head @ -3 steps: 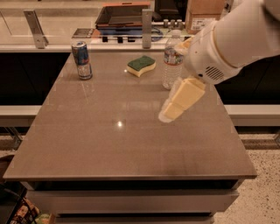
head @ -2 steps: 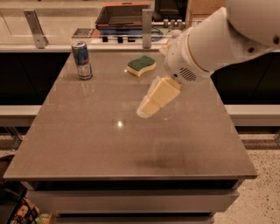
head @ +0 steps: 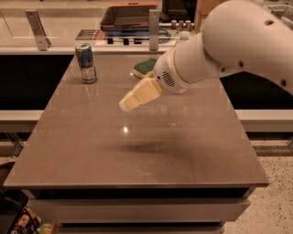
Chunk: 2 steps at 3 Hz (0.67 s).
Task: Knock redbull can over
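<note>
The redbull can (head: pixel 86 62) stands upright near the far left corner of the brown table (head: pixel 137 151). It is blue and silver with a silver top. My gripper (head: pixel 126 104) hangs above the middle of the table at the end of the big white arm. It points left, toward the can, and sits well to the right of it and nearer to me. It touches nothing.
A green and yellow sponge (head: pixel 145 67) lies at the far middle of the table, partly behind my arm. A counter with a tray (head: pixel 132 13) and metal posts runs behind the table. A clear bottle seen earlier is hidden behind my arm.
My arm and gripper have moved left across the table, closer to the can. The can has not moved. The bottle is now hidden by my arm.
</note>
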Motion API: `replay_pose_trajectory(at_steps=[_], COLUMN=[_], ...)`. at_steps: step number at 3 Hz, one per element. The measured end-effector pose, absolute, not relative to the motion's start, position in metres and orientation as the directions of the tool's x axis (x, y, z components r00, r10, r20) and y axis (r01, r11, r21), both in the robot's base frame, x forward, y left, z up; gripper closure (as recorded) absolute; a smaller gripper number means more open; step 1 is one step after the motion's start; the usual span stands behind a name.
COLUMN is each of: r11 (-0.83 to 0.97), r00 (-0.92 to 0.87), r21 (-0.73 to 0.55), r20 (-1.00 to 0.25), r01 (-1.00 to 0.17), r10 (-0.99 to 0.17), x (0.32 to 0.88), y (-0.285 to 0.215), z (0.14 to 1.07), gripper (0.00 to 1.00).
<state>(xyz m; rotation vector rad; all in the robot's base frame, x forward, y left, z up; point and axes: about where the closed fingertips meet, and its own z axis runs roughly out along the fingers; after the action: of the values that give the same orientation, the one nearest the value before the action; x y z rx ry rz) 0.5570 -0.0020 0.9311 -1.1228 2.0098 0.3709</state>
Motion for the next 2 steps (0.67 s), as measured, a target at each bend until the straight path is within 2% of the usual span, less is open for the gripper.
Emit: replay_pose_trajectory(at_steps=[1,2], r11=[0.671,0.758], r00=[-0.364,-0.354], r21=[-0.060,-0.067], r20=[-0.802,-0.855], r01=[-0.739,-0.648], r10=[-0.473,-0.379], x=[0.583,0.611], y=[-0.003,-0.008], z=[0.923,0.938], gripper=[0.00,0.00])
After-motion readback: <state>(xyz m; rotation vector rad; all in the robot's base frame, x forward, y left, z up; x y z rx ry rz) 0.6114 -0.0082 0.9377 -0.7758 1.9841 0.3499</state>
